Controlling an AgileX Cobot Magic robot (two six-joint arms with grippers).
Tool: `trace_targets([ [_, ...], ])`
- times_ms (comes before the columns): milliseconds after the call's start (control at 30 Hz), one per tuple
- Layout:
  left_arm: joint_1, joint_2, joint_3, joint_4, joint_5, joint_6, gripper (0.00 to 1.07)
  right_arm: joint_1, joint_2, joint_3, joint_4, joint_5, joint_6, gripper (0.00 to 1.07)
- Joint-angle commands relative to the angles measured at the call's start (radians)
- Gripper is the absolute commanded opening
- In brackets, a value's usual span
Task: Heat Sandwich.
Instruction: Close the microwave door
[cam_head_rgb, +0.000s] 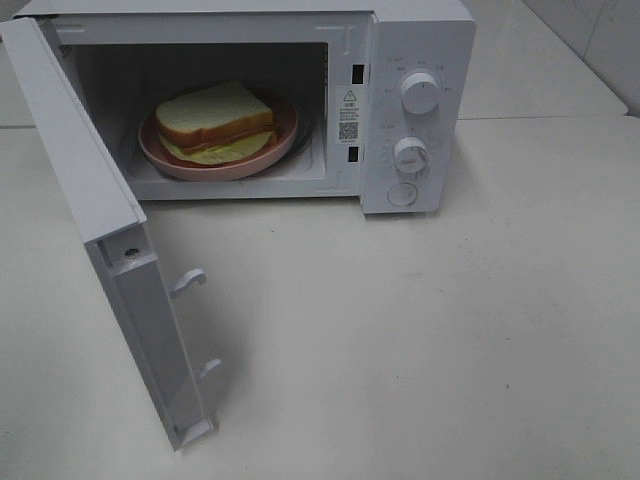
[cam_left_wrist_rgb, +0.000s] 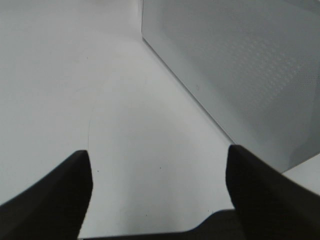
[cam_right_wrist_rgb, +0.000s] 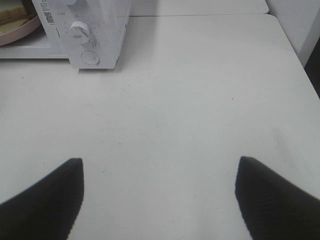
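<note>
Sandwich (cam_head_rgb: 215, 122) sits on pink plate (cam_head_rgb: 288, 138) inside microwave (cam_head_rgb: 420, 50), door (cam_head_rgb: 95, 190) wide open; L gripper (cam_left_wrist_rgb: 157, 150) & R gripper (cam_right_wrist_rgb: 160, 160) both spread, holding nothing, well apart from it; bread judged soft, light, squashable, so handle via plate rim, not the slices

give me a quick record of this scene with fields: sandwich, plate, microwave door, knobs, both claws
sandwich: on the pink plate, inside the microwave
door: wide open, hinged on the left
knobs: two, on the right front panel
left claw: open, empty, over the table
right claw: open, empty, over the table
</note>
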Motion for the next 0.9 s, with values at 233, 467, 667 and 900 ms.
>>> trace_targets([
  [233,-0.001,0.217,-0.009,-0.008,-0.021,-0.005,0.32,-0.008,-0.027,0.003,0.0,-0.013,0.011,0.76],
  [467,-0.001,0.361,-0.009,-0.003,-0.231,0.032,0.0,-0.008,-0.027,0.003,0.0,-0.013,0.011,0.76],
  [667,-0.001,0.458,0.014,-0.005,-0.47,0.076,0.0,-0.008,-0.027,0.003,0.0,-0.013,0.011,0.76],
  [900,-0.001,0.541,0.114,-0.031,-0.836,0.16,0.0,-0.008,-0.027,0.003,0.0,-0.013,0.011,0.76],
])
